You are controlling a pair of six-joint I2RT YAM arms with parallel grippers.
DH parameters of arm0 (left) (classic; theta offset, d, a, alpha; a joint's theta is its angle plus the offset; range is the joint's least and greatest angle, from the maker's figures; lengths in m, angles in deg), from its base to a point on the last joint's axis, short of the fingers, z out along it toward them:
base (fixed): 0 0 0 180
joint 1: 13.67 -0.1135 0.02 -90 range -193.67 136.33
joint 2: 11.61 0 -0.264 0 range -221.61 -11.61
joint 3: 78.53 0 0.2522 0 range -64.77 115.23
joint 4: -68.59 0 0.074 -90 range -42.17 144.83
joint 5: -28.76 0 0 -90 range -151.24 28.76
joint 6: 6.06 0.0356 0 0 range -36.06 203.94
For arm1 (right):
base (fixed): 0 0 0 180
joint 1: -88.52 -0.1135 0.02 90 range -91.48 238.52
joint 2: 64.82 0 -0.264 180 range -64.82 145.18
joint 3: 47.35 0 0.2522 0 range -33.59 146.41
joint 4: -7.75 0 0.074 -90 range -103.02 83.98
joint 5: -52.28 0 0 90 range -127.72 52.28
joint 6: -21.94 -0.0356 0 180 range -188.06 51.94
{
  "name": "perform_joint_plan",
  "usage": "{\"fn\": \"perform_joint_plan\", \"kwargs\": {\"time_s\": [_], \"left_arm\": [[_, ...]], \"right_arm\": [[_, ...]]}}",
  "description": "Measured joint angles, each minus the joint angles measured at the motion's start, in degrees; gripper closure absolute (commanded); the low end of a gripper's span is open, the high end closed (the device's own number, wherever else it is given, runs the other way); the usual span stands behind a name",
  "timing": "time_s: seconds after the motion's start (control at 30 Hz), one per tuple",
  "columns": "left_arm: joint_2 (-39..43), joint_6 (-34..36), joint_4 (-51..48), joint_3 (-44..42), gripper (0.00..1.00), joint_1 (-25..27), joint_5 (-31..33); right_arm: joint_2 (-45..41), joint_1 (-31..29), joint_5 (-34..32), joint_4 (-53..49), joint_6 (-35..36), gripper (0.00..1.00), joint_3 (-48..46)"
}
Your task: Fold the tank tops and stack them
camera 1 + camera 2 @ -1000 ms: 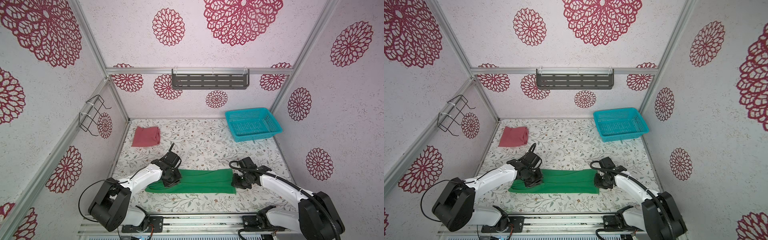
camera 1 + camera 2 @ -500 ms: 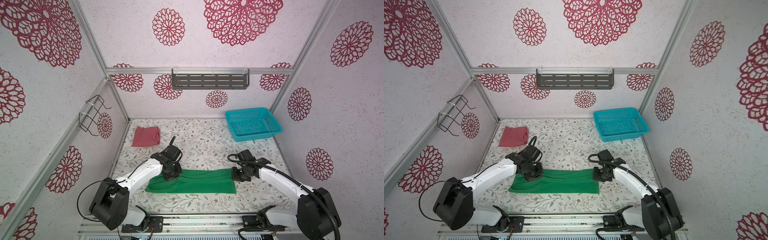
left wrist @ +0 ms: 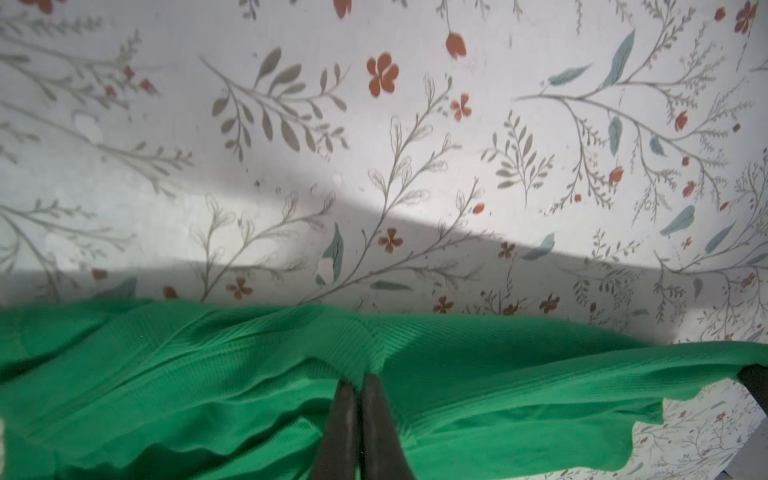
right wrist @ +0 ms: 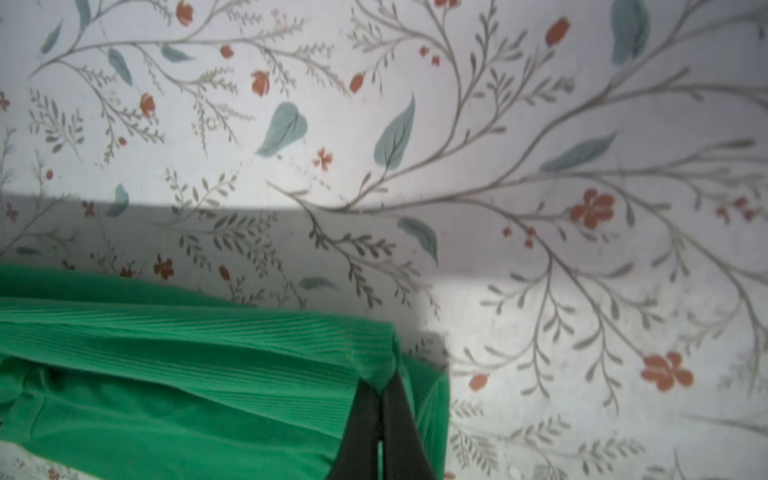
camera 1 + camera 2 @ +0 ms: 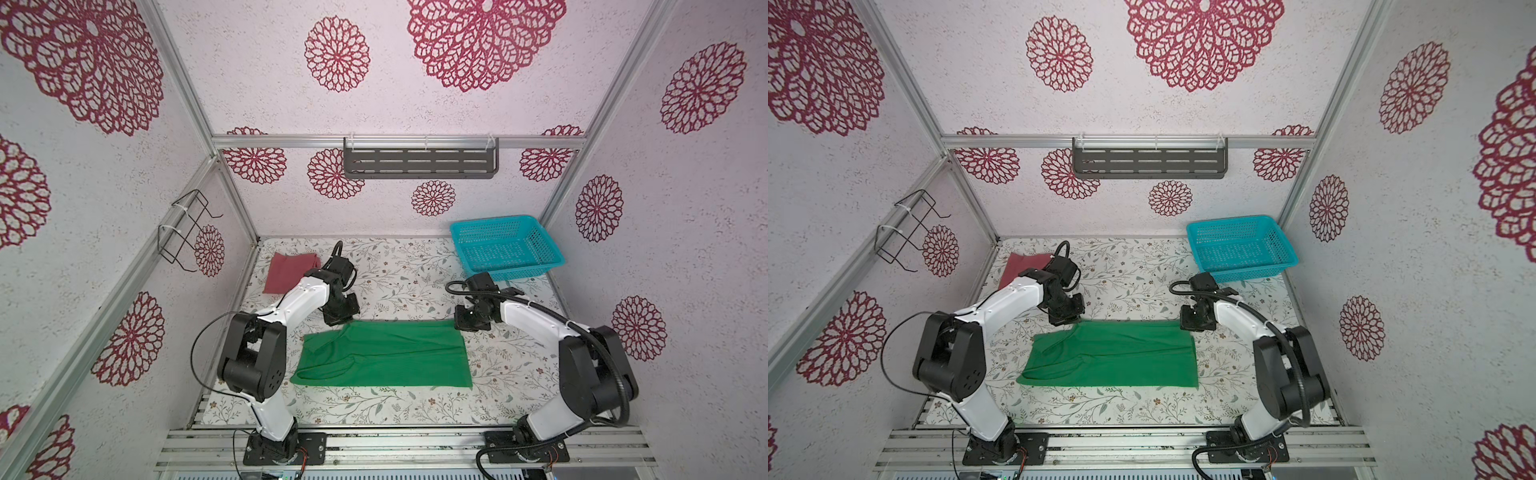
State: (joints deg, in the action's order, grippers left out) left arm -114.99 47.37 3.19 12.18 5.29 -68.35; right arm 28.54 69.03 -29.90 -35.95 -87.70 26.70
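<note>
Since each pair of jaws is clenched on only a thin pinch of cloth, the likeliest failure from here is a slip. The left gripper [image 3: 359, 376] bites a small raised ridge on the far edge of the green tank top [image 3: 187, 395]. The right gripper [image 4: 380, 384] bites the far corner at the other end, where a second layer shows just beside the pinch. That hold may therefore have caught the upper layer alone. If one side lets go, or if the arms rise or travel unevenly, the fold would probably land skewed. Pulling the two ends apart could drag the ribbed fabric out of a grip. The rumpled strap end near the left arm may trail and bunch under the fold.

Both arms reach forward from the near rail with elbows bent and wrists pitched down. Their grippers sit low over the floral table [image 5: 399, 282] at opposite ends of the garment's far edge. The pink-red tank top [image 5: 289, 272] lies folded at the far left, well apart, and the basket [image 5: 519, 274] stands at the far right
</note>
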Motion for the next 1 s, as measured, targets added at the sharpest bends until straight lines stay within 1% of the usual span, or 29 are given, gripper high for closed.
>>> {"fn": "perform_joint_plan", "kwargs": {"time_s": [0.17, 0.33, 0.43, 0.57, 0.63, 0.7, 0.83, 1.0], "left_arm": [[-7.2, 4.9, -1.3, 7.8, 1.0, -2.5, -0.2], [-13.4, 8.3, -3.0, 13.8, 1.0, -4.2, -0.3], [-15.5, 9.6, -3.8, 15.6, 1.0, -4.9, -0.4], [-15.3, 10.4, -4.6, 15.8, 1.0, -5.0, -0.3], [-14.6, 10.4, -4.4, 14.8, 1.0, -5.0, -0.2], [-12.2, 10.3, -4.0, 12.0, 1.0, -4.9, 0.2], [-4.0, 9.2, -4.0, 5.3, 1.0, -3.5, 1.3], [5.2, 6.3, -2.7, -3.3, 1.0, -0.4, 3.1]], "right_arm": [[8.2, 1.3, 0.1, 1.0, 3.4, 1.0, 7.4], [13.8, 2.4, 0.2, 0.0, 6.7, 1.0, 14.0], [15.1, 2.9, 0.2, -1.0, 8.3, 1.0, 16.5], [14.8, 3.0, 0.6, -1.4, 10.0, 1.0, 17.5], [13.9, 3.0, 0.9, -1.3, 10.6, 1.0, 16.3], [12.1, 2.9, 1.1, -1.4, 10.8, 1.0, 14.1], [5.9, 2.4, 1.4, -1.9, 11.0, 1.0, 8.7], [-2.8, 1.2, 1.4, -1.1, 9.9, 1.0, 1.2]]}}
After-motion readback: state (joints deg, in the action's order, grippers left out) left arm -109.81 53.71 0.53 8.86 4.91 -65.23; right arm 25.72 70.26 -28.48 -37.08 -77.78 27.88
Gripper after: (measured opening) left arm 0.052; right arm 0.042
